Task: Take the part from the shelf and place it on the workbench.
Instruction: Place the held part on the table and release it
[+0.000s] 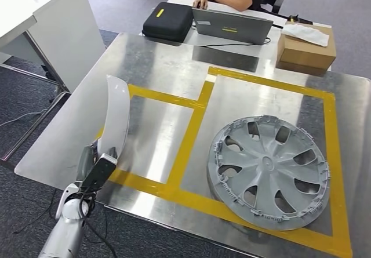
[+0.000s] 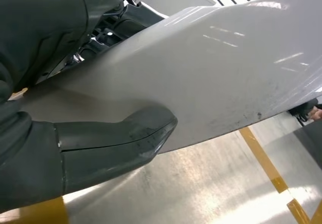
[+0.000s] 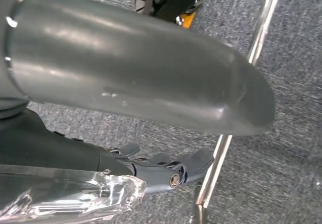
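Head view: left hand (image 1: 94, 168) grips the white part (image 1: 116, 113) upright over the near-left of the workbench (image 1: 166, 61). Placing step; next, lower and release. Left wrist: thumb (image 2: 113, 143) presses the part. Right wrist: right hand (image 3: 152, 168) hangs over carpet, apparently open, holding nothing.

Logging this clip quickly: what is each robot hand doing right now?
Left robot hand: holding the curved white plastic panel.
Right robot hand: fingers apart, holding nothing.

Floor: grey carpet (image 1: 131, 3). Furniture: white table (image 1: 48, 20) at far left, desk (image 1: 271, 20) beyond the steel bench (image 1: 166, 66). Person seated at desk.
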Controlling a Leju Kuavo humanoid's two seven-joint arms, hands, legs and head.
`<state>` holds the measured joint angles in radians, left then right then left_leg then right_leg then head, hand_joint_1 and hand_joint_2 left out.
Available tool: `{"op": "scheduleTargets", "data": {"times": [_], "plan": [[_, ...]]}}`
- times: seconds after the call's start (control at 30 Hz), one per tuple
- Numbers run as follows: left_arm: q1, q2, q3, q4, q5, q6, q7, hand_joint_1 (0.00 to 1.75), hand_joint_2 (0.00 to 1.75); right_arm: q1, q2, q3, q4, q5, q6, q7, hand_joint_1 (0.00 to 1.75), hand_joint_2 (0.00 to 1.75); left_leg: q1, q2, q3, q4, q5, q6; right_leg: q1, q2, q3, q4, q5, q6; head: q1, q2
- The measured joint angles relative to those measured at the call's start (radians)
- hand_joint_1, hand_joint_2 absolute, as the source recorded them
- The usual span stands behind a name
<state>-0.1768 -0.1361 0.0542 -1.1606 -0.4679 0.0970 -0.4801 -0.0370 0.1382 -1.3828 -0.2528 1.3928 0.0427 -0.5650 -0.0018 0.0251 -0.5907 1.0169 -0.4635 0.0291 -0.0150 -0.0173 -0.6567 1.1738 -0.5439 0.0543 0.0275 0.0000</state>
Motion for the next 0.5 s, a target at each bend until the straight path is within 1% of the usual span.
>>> {"op": "scheduleTargets", "data": {"times": [0.03, 0.07, 0.1, 0.13, 0.17, 0.2, 0.23, 0.27, 0.3, 0.33, 0.37, 0.4, 0.43, 0.47, 0.5], "plan": [[-0.004, 0.003, 0.000, 0.007, -0.010, 0.003, 0.000, 1.75, 1.75, -0.002, -0.001, 0.001, 0.000, 0.002, 0.000, 0.000, 0.00, 0.00, -0.002, 0.005, 0.009, 0.003, -0.008, -0.006, 0.002, -0.019, 0.023, -0.064, 0.035, 0.002, 0.002, 0.000], [-0.007, 0.007, 0.000, 0.013, -0.018, 0.006, 0.001, 1.75, 1.75, -0.006, -0.001, 0.002, 0.001, 0.003, 0.001, 0.000, 0.00, 0.00, -0.004, 0.010, 0.015, 0.005, -0.014, -0.012, 0.003, -0.032, 0.041, -0.108, 0.055, -0.003, 0.002, 0.000], [-0.011, 0.012, 0.000, 0.019, -0.026, 0.009, 0.001, 1.75, 1.75, -0.009, -0.002, 0.004, 0.002, 0.004, 0.001, 0.000, 0.00, 0.00, -0.008, 0.016, 0.018, 0.006, -0.018, -0.017, 0.005, -0.040, 0.051, -0.130, 0.059, -0.009, 0.002, 0.000], [-0.015, 0.016, 0.000, 0.023, -0.031, 0.012, 0.001, 1.75, 1.75, -0.011, -0.002, 0.006, 0.002, 0.004, 0.002, 0.000, 0.00, 0.00, -0.010, 0.024, 0.020, 0.008, -0.020, -0.020, 0.007, -0.036, 0.054, -0.135, 0.057, -0.017, 0.000, 0.000], [-0.020, 0.021, 0.000, 0.028, -0.037, 0.016, 0.001, 1.75, 1.75, -0.012, -0.002, 0.007, 0.003, 0.005, 0.002, 0.001, 0.00, 0.00, -0.011, 0.033, 0.021, 0.007, -0.022, -0.022, 0.006, -0.026, 0.054, -0.136, 0.057, -0.026, -0.002, 0.000], [-0.025, 0.024, 0.000, 0.032, -0.045, 0.020, 0.002, 1.75, 1.75, -0.011, -0.002, 0.009, 0.004, 0.006, 0.002, 0.000, 0.00, 0.00, -0.010, 0.034, 0.022, 0.009, -0.028, -0.026, 0.005, -0.016, 0.054, -0.137, 0.058, -0.032, -0.003, 0.000], [-0.030, 0.028, 0.000, 0.037, -0.054, 0.024, 0.002, 1.75, 1.75, -0.011, -0.002, 0.011, 0.004, 0.007, 0.002, 0.000, 0.00, 0.00, -0.008, 0.028, 0.018, 0.022, -0.040, -0.031, 0.004, -0.007, 0.055, -0.139, 0.060, -0.038, -0.004, 0.000], [-0.034, 0.032, 0.000, 0.042, -0.064, 0.029, 0.004, 1.75, 1.75, -0.011, -0.002, 0.013, 0.005, 0.009, 0.002, 0.000, 0.00, 0.00, -0.005, 0.017, 0.005, 0.054, -0.062, -0.036, 0.002, 0.002, 0.056, -0.140, 0.061, -0.043, -0.005, 0.000], [-0.037, 0.036, 0.000, 0.048, -0.073, 0.034, 0.006, 1.75, 1.75, -0.012, -0.002, 0.015, 0.005, 0.010, 0.003, 0.000, 0.00, 0.00, -0.002, 0.003, -0.018, 0.103, -0.089, -0.041, 0.001, 0.011, 0.057, -0.141, 0.061, -0.048, -0.006, 0.000], [-0.039, 0.041, 0.000, 0.055, -0.083, 0.040, 0.009, 1.75, 1.75, -0.014, -0.002, 0.016, 0.005, 0.012, 0.004, 0.000, 0.00, 0.00, 0.000, -0.006, -0.050, 0.166, -0.117, -0.043, 0.002, 0.021, 0.057, -0.141, 0.061, -0.051, -0.007, 0.000], [-0.041, 0.046, 0.000, 0.064, -0.094, 0.048, 0.014, 1.75, 1.75, -0.015, -0.002, 0.018, 0.005, 0.013, 0.005, 0.000, 0.00, 0.00, 0.001, -0.010, -0.081, 0.224, -0.137, -0.044, 0.002, 0.029, 0.057, -0.141, 0.061, -0.053, -0.007, 0.000], [-0.044, 0.051, 0.000, 0.073, -0.106, 0.055, 0.020, 1.75, 1.75, -0.015, -0.002, 0.019, 0.005, 0.015, 0.006, 0.000, 0.00, 0.00, 0.001, -0.012, -0.103, 0.261, -0.142, -0.043, 0.003, 0.036, 0.058, -0.141, 0.060, -0.055, -0.007, 0.000], [-0.049, 0.056, 0.001, 0.082, -0.119, 0.063, 0.028, 1.75, 1.75, -0.014, -0.002, 0.021, 0.005, 0.016, 0.007, 0.000, 0.00, 0.00, 0.001, -0.014, -0.111, 0.267, -0.128, -0.040, 0.004, 0.043, 0.059, -0.141, 0.060, -0.056, -0.007, 0.000], [-0.056, 0.062, 0.003, 0.090, -0.133, 0.071, 0.037, 1.75, 1.75, -0.014, -0.002, 0.023, 0.006, 0.016, 0.009, 0.000, 0.00, 0.00, 0.000, -0.016, -0.100, 0.237, -0.097, -0.034, 0.005, 0.048, 0.062, -0.141, 0.059, -0.056, -0.007, 0.000], [-0.065, 0.067, 0.005, 0.098, -0.147, 0.077, 0.048, 1.75, 1.75, -0.014, -0.002, 0.024, 0.006, 0.017, 0.010, 0.000, 0.00, 0.00, -0.002, -0.019, -0.079, 0.185, -0.060, -0.026, 0.005, 0.053, 0.064, -0.141, 0.059, -0.056, -0.007, 0.000]]}}
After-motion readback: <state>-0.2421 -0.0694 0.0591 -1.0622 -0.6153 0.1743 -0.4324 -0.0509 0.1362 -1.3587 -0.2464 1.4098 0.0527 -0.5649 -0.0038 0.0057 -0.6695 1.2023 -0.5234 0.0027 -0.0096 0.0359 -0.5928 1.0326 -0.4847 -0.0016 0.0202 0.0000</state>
